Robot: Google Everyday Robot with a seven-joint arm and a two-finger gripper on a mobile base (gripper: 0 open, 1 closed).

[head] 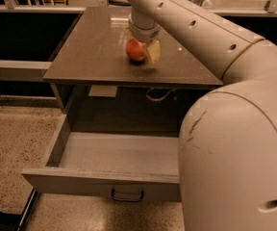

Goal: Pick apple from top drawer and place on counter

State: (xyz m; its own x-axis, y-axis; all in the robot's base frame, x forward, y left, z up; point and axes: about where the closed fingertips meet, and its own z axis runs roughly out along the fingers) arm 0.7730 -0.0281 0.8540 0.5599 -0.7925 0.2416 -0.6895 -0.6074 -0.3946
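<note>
The red-orange apple (pixel 135 51) sits low on the brown-grey counter (pixel 90 52), near its middle. My gripper (pixel 141 49) reaches down from the white arm and is open at the apple, with one pale finger (pixel 153 51) showing on its right side. The apple's underside looks to be at the counter surface. The top drawer (pixel 100 183) is pulled out wide below the counter. Its grey inside shows no objects, and its black handle (pixel 127 195) is at the front centre.
My arm's large white body (pixel 234 148) fills the right side and hides the drawer's right end. A cable loop (pixel 157 96) hangs in the cabinet recess under the counter. Speckled floor (pixel 13 134) lies left of the drawer. Railings and wooden furniture stand behind the counter.
</note>
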